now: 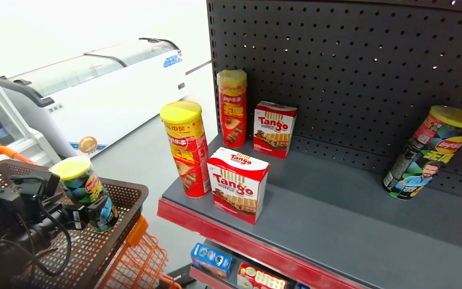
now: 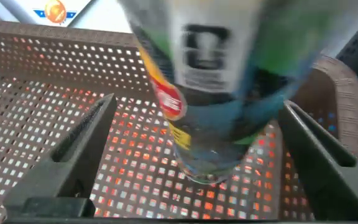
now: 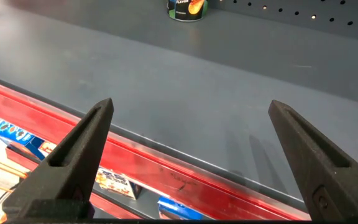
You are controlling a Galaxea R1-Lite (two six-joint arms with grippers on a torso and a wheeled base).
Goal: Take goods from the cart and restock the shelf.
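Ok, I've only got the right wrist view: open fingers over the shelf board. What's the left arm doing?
Observer: The left gripper is at the cart's basket, fingers either side of a green can. A gap shows on one side, so it isn't clamped.
Operator: And that can at the back of the shelf, is it upright?
Observer: Yes, the shelf can stands upright.
Operator: Anything else stocked?
Observer: Two red cans and two boxes at the left end.
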